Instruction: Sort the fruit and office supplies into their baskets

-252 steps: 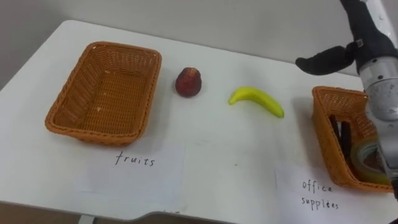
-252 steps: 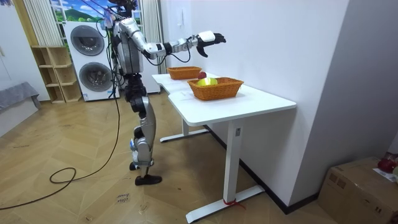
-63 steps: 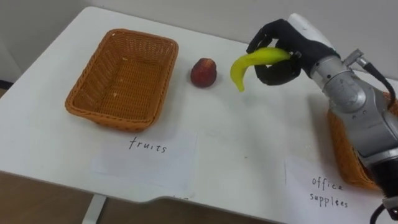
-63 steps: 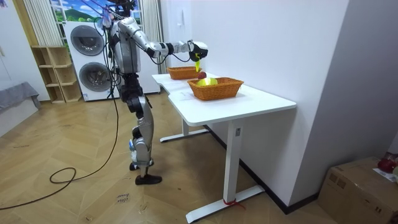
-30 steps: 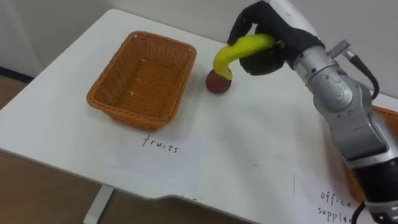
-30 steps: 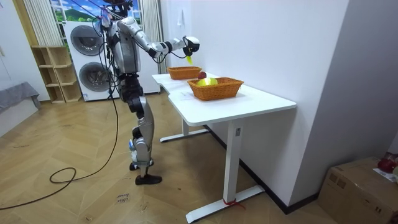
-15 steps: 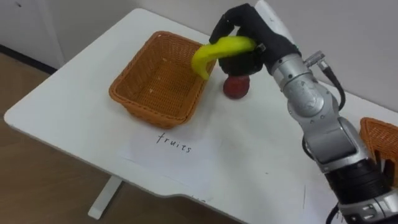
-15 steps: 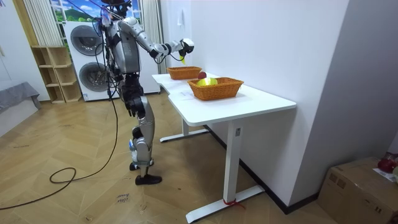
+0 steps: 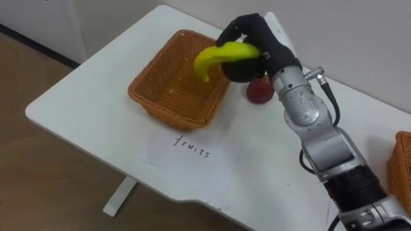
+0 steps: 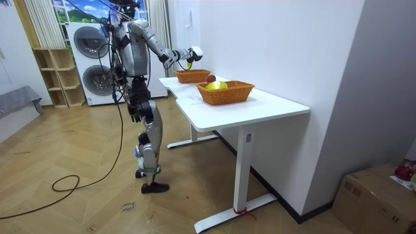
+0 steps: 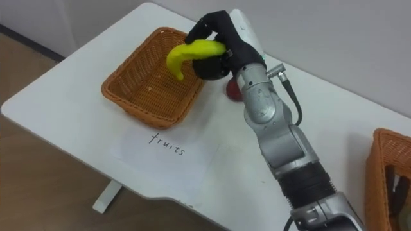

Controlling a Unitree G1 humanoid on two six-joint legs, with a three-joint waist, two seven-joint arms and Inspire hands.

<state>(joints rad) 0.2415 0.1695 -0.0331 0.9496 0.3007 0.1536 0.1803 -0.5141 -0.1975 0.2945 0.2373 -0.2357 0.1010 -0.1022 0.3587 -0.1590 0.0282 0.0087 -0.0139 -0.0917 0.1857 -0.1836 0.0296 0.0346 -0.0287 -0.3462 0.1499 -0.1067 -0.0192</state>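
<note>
Since half a second ago the right hand (image 9: 255,46) has carried the banana (image 9: 217,56) further to the robot's left, from above the right-hand rim of the fruit basket (image 9: 164,83) to over its inside. The fingers are curled round the banana's upper half and clamp it, and the free end curves down above the wicker floor, well clear of it. The basket holds nothing yet. Let go from this height, so close to the right-hand wall, the banana could strike the rim and bounce out onto the table (image 9: 83,102). If the hand lowers first, its knuckles may catch that wall and push the light basket along the smooth top. The red fruit (image 9: 259,94) lies just beside the basket, under the wrist, so a low withdrawal could knock it and set it rolling. The table is white and bare but for a paper sheet (image 9: 192,154) in front of the basket and a second basket (image 9: 402,168) at the robot's far right. In the room view the robot stands at the table's long side on a wooden floor (image 10: 78,208), with washing machines (image 10: 91,49) and open shelves (image 10: 55,78) behind it and a cardboard box (image 10: 377,195) by the wall.
</note>
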